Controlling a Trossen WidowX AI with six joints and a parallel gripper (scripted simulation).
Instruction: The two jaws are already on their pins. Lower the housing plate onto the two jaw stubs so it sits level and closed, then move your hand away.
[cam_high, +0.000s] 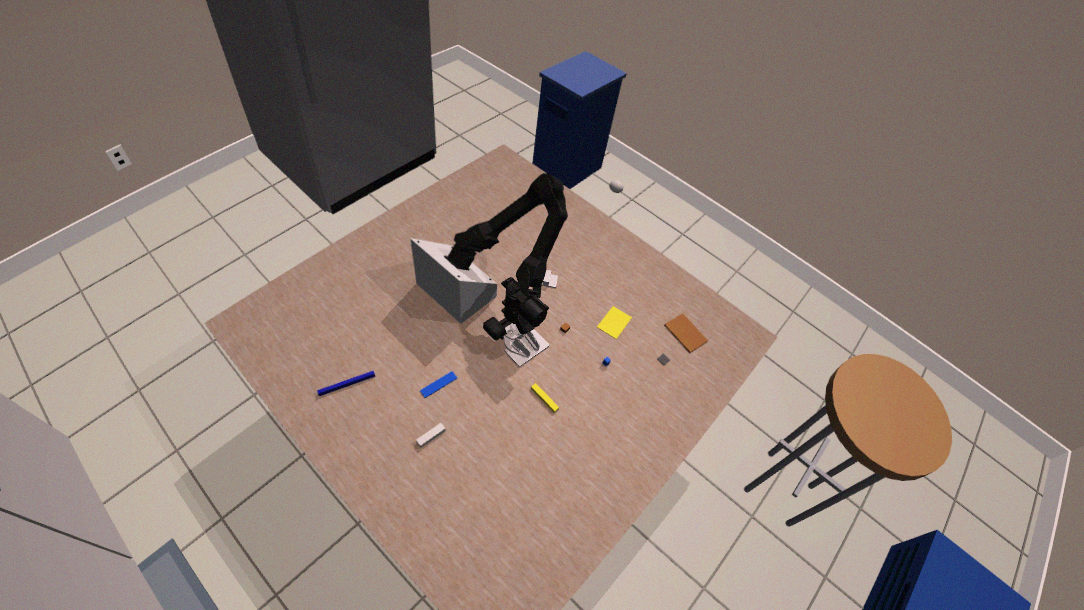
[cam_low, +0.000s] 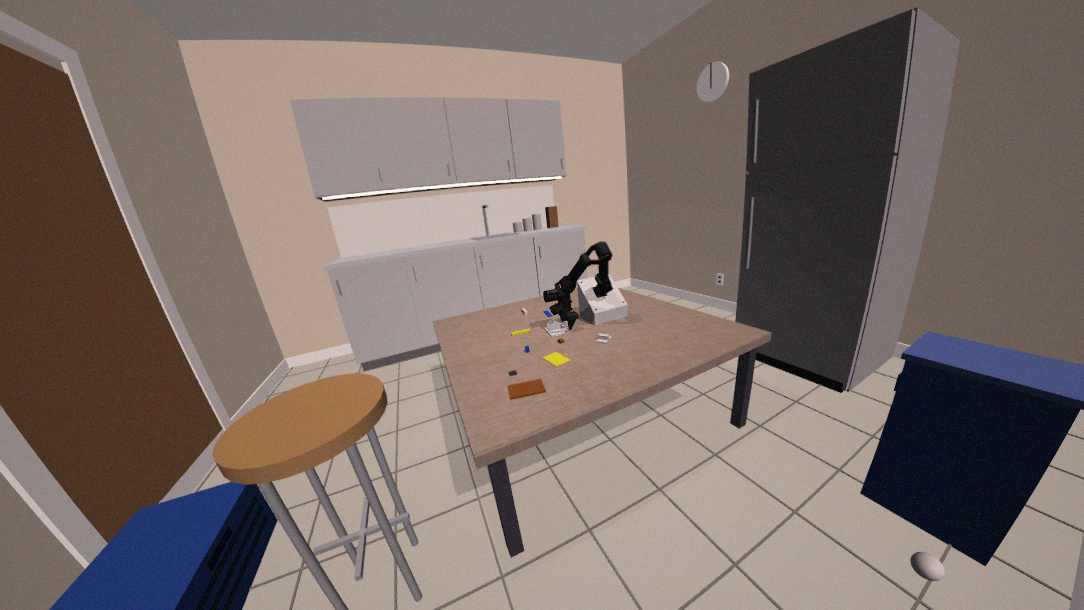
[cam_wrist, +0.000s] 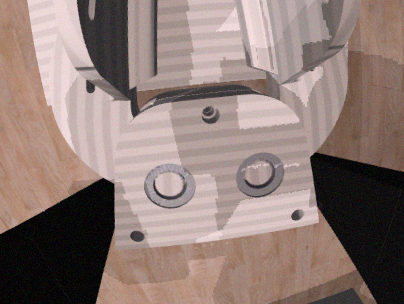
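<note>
The pale housing plate (cam_wrist: 215, 145) lies across the rear of the two jaws, the left jaw (cam_wrist: 142, 40) and the right jaw (cam_wrist: 295, 40). Round pale ends show inside its two grey rings, the left ring (cam_wrist: 186, 197) and the right ring (cam_wrist: 242, 185). In the wrist view it looks flat; its seating height cannot be told. The white base (cam_wrist: 330, 100) (cam_high: 541, 346) is under the jaws. My gripper (cam_wrist: 210, 175) (cam_high: 516, 327) (cam_low: 563, 321) is open, its black fingers on either side of the plate, very close to its edges. The arm partly hides the plate in the top and exterior views.
A small white part (cam_high: 551, 279) (cam_low: 603, 337) lies near the arm. A brown cube (cam_high: 564, 327), a yellow square (cam_high: 614, 322), a blue bar (cam_high: 438, 384) and a yellow bar (cam_high: 544, 397) lie around the assembly. The robot's white stand (cam_low: 606, 309) is close behind.
</note>
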